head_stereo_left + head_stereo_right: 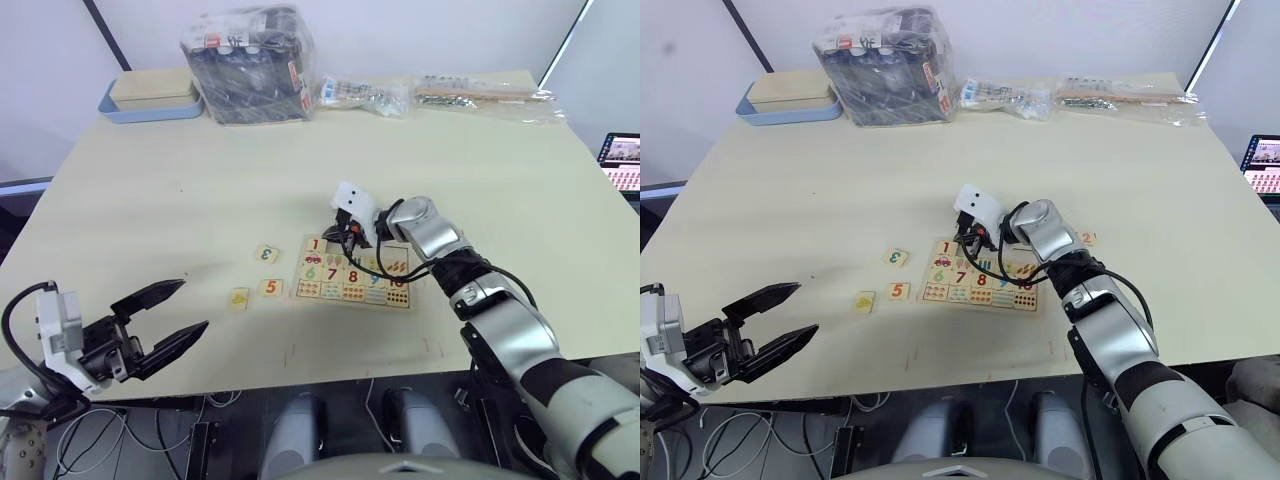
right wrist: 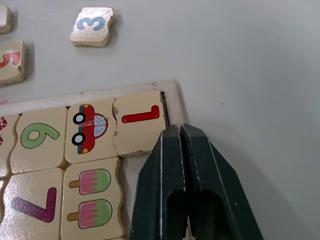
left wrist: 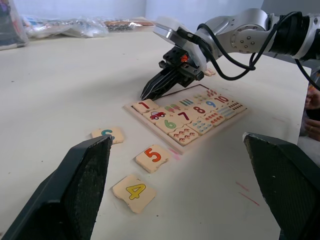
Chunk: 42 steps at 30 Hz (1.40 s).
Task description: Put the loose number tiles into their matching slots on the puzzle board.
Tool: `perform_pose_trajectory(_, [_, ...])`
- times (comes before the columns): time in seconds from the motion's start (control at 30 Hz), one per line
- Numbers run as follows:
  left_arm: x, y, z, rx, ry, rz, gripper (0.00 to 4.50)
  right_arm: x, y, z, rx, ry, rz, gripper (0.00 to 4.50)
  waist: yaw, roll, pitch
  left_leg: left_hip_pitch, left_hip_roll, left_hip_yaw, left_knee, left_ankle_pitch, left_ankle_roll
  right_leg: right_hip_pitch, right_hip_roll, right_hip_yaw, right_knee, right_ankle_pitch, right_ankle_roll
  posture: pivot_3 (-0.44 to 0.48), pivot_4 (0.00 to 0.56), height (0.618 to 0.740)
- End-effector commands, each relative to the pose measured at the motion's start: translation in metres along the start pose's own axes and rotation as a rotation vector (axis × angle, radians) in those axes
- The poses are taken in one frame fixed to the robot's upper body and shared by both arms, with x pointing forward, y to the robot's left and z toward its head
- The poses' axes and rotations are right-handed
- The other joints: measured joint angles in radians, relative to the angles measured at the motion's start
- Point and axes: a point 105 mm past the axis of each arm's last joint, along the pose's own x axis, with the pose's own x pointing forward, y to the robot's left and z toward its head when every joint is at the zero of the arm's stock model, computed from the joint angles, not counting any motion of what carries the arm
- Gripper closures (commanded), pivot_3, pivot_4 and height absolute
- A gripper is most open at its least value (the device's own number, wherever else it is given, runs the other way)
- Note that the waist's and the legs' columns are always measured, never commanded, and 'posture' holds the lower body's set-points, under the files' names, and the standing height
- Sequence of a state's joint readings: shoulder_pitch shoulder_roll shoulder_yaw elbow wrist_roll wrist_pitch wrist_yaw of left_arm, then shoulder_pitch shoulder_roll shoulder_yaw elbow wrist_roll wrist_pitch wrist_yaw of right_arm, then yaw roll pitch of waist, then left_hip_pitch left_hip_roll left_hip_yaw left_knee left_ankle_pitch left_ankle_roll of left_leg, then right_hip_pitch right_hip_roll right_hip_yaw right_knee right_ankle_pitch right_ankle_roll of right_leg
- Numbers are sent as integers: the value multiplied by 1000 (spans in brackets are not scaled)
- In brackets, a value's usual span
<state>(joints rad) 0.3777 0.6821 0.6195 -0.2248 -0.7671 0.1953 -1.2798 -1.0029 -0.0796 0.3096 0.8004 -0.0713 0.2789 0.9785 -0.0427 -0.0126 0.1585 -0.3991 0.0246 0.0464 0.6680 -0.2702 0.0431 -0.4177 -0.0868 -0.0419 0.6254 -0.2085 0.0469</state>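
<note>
Hovering with fingers pressed together and empty, right pincer point(image 2: 179, 131) sits at the puzzle board's point(image 1: 352, 299) corner, just beside the seated 1 tile point(image 2: 139, 121). Left pincer point(image 1: 178, 312) hangs spread apart near the desk point(image 1: 200, 170) edge, holding nothing. Loose on desk beside board: 3 tile point(image 1: 266, 254), 5 tile point(image 1: 270, 288), 4 tile point(image 3: 133, 192). Judged early; several slots left. Blue-rimmed box point(image 1: 150, 100) stays closed, contents unseen.

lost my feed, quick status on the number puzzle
Left gripper open, idle. Right gripper shut, empty, at the 1 tile in the puzzle board. Tiles 3, 5, 4 loose.
</note>
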Motion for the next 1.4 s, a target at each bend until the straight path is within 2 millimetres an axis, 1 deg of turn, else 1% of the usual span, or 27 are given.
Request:
perform_pose_trajectory(0.03, [-2, 0, 8, 33, -14, 9, 0, 0, 3, 11, -31, -31, 13, 4448, 0, 0, 0, 0, 0, 0, 0, 0, 0, 0, 0, 0, 0, 0, 0, 0, 150, 740])
perform_pose_trajectory(0.17, [-2, 0, 7, 33, -15, 10, 0, -2, 1, 12, -34, -35, 6, 4448, 0, 0, 0, 0, 0, 0, 0, 0, 0, 0, 0, 0, 0, 0, 0, 0, 150, 740])
perform_pose_trajectory(0.33, [-3, -1, 7, 30, -14, 11, 0, -15, -6, 20, -50, -87, -17, 4448, 1, 0, 0, 0, 0, 0, 0, 0, 0, 0, 0, 0, 0, 0, 0, 0, 150, 740])
perform_pose_trajectory(0.47, [-2, -3, 5, 18, -12, 9, 0, -46, -2, 31, -20, -250, 27, 4448, 4, -1, 0, 0, 0, 0, 0, 0, 0, 0, 0, 0, 0, 0, 0, 0, 150, 740])
perform_pose_trajectory(0.53, [-2, -3, 4, 14, -11, 8, 0, -63, 3, 34, -53, -312, 29, 4448, 6, -1, -1, 0, 0, 0, 0, 0, 0, 1, 0, 0, -1, 0, 1, 0, 150, 740])
perform_pose_trajectory(0.6, [-2, -3, 3, 10, -9, 9, 0, -77, 9, 35, -80, -355, 14, 4448, 7, -1, -1, 0, 0, 0, 0, -2, 4, 1, -1, 0, -1, 0, 1, 0, 150, 740])
perform_pose_trajectory(0.67, [-3, -3, 2, 8, -8, 9, 0, -89, 11, 36, -105, -398, -39, 4448, 6, -2, -1, 0, 0, 0, 0, -2, 4, 1, -1, 0, -1, 0, 1, 0, 150, 740])
perform_pose_trajectory(0.7, [-3, -3, 2, 6, -7, 9, 0, -96, 16, 40, -93, -465, -24, 4448, 6, -3, -2, 0, 0, 0, 0, -2, 4, 1, 0, 0, -1, 0, 1, 0, 150, 740])
perform_pose_trajectory(0.8, [-3, -4, 0, 1, -5, 10, 0, -118, 28, 30, -23, -492, 28, 4448, 6, -4, -2, 1, 1, 0, 0, -2, 4, 1, 0, 0, -1, 0, 0, 0, 150, 740])
perform_pose_trajectory(0.93, [-5, -4, -4, -10, 3, 16, 0, -152, 31, 9, -26, -460, 3, 4448, 13, -4, -3, 1, 1, 0, 1, -3, 5, 1, 0, 0, -2, 0, 0, 0, 150, 740])
perform_pose_trajectory(0.97, [-6, -4, -5, -13, 5, 19, 0, -160, 32, 2, -19, -451, -12, 4215, 15, -5, -3, 1, 0, 0, 1, -3, 5, 1, 0, 0, -2, 0, 0, 0, 150, 740])
perform_pose_trajectory(1.03, [-8, -3, -8, -20, 11, 25, 0, -173, 36, -9, -8, -426, -26, 3600, 25, -5, -3, 1, 0, 0, 0, -3, 5, 1, -1, 0, -3, 0, 0, 0, 150, 740])
perform_pose_trajectory(1.07, [-10, -3, -9, -23, 14, 28, 0, -177, 38, -12, -1, -420, -31, 3018, 27, -5, -3, 1, 0, 1, 0, -3, 5, 1, -1, 0, -3, 0, 0, 0, 150, 740])
perform_pose_trajectory(1.1, [-11, -3, -12, -26, 19, 31, 0, -184, 38, -15, 13, -421, -49, 2573, 28, -5, -3, 1, 0, 1, 1, -3, 5, 1, 0, 0, -3, -1, 0, 0, 150, 740])
perform_pose_trajectory(1.13, [-13, -2, -14, -31, 25, 38, 0, -191, 39, -19, 27, -421, -64, 1942, 28, -5, -3, 1, 1, 1, 0, -3, 5, 1, 0, 0, -3, -1, 0, 0, 150, 740])
perform_pose_trajectory(1.2, [-17, -2, -18, -39, 35, 47, 0, -204, 43, -28, 40, -406, -93, 870, 29, -5, -3, 1, 1, 1, 1, -3, 5, 1, 0, 0, -3, -1, 0, 0, 150, 740])
perform_pose_trajectory(1.27, [-20, -2, -21, -45, 42, 51, 0, -214, 45, -35, 51, -389, -119, 21, 32, -5, -3, 1, 1, 1, 1, -3, 5, 1, 0, 0, -3, -1, 0, 0, 150, 740])
perform_pose_trajectory(1.4, [-26, -1, -26, -52, 52, 60, 0, -232, 52, -54, 67, -338, -176, 21, 36, -6, -3, 1, 1, 1, 1, -3, 5, 1, -1, 0, -3, -1, 0, 0, 150, 740])
